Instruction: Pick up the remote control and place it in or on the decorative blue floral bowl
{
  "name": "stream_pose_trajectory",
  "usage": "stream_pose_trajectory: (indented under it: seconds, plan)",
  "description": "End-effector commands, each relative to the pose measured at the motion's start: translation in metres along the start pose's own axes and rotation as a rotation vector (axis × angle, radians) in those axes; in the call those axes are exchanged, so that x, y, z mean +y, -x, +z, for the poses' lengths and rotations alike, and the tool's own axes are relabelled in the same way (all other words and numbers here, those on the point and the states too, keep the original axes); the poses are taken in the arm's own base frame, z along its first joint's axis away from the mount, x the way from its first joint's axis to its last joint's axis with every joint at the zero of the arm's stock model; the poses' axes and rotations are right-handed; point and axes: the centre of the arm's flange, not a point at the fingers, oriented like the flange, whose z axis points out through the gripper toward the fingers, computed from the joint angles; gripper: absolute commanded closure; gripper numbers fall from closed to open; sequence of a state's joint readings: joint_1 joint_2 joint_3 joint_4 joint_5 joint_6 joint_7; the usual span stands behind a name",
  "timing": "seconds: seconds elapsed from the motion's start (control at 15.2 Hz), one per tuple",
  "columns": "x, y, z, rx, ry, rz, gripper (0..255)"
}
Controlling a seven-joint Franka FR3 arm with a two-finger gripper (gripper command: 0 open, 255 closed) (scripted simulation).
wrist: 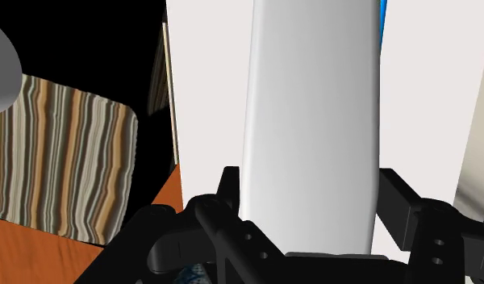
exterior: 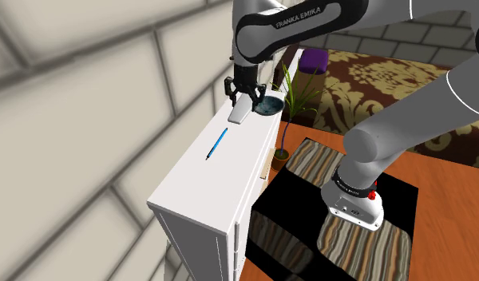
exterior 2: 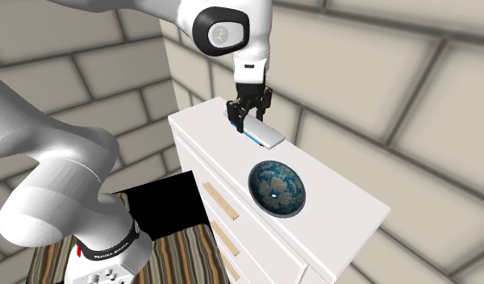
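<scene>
Bright, even light washes the dresser (exterior 2: 337, 184) top almost flat white, the remote (wrist: 313, 121) shades softly from pale to grey across its width in the wrist view, a small glint sits in the bowl (exterior 2: 264, 179), and pure black areas edge the striped rug (exterior: 362, 243).
</scene>
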State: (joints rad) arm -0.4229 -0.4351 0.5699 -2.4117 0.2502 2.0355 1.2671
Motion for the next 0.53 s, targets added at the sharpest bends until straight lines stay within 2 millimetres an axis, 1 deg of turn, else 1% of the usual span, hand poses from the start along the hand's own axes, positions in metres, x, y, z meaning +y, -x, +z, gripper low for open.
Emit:
stream_pose_trajectory:
  seconds: [0.0,0.46]
  plan:
    - [0.006,-0.019,-0.003,0.0,0.0,-0.001,255]
    - [0.035,-0.106,-0.004,0.0,0.0,-0.001,255]
